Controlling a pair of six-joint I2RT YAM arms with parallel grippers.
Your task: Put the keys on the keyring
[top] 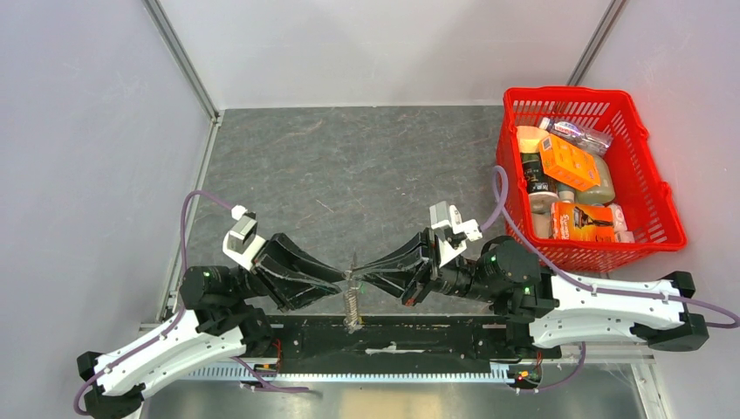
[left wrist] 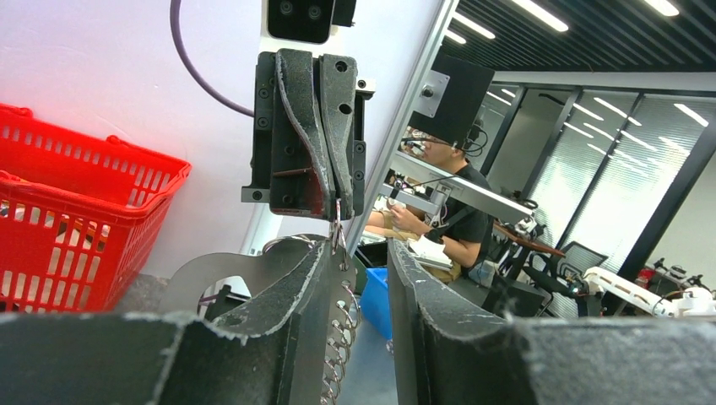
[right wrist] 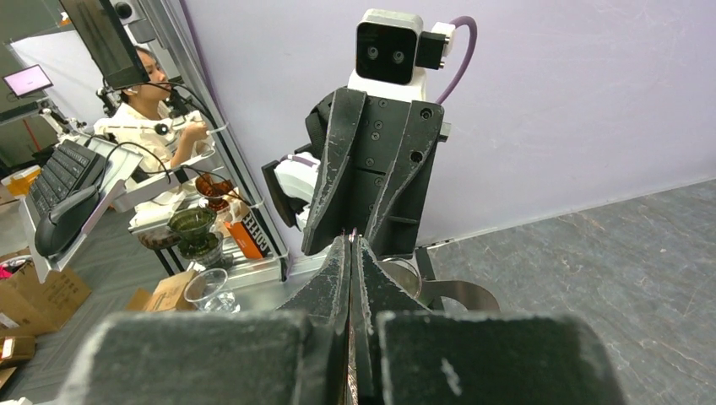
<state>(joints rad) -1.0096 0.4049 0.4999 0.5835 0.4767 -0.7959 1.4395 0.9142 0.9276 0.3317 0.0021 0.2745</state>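
Both arms meet high over the near middle of the grey table; tips face each other, almost touching.

Right gripper: jaws pressed fully together; the left wrist view shows them pinching a thin silver piece at the top of the keyring; its twisted chain hangs straight down from that pinch.

Left gripper: jaws partway apart, background visible through the gap between the fingers; chain hangs just against the inner edge of one finger; cannot tell whether either finger actually grips anything.

From above, the keyring dangles between the two sets of tips, its chain reaching down toward the black strip at the table's near edge.

Red basket of packaged goods sits at the far right, well apart from the arms.
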